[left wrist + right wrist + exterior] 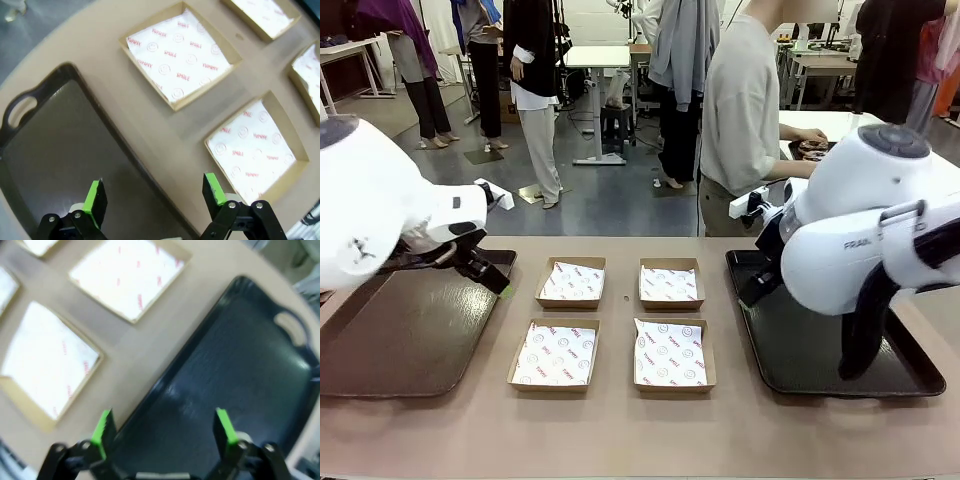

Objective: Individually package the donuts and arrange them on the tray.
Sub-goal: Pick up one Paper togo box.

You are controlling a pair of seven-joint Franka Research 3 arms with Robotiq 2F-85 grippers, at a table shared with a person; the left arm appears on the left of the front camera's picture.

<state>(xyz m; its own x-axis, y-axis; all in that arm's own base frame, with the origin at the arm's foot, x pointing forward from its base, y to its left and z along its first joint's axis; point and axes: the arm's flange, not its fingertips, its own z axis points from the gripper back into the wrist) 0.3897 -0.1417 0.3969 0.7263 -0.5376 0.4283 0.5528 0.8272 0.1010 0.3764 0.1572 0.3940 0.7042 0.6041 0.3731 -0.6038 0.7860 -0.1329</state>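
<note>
While the person at the far side turns to the white table behind, one hand reaches what look like the donuts lying there, too small to make out colours, and both arms hang low over the near table. Left gripper hovers above the inner edge of the left tray, its green-padded fingers spread wide with nothing between them. Right gripper mirrors it over the inner edge of the right tray, jaws just as wide, nothing held. Between the two dark trays sit four square boxes in two rows of two, each lined with white printed paper. The wrist views are a touch blurred but the gaps are plain.
</note>
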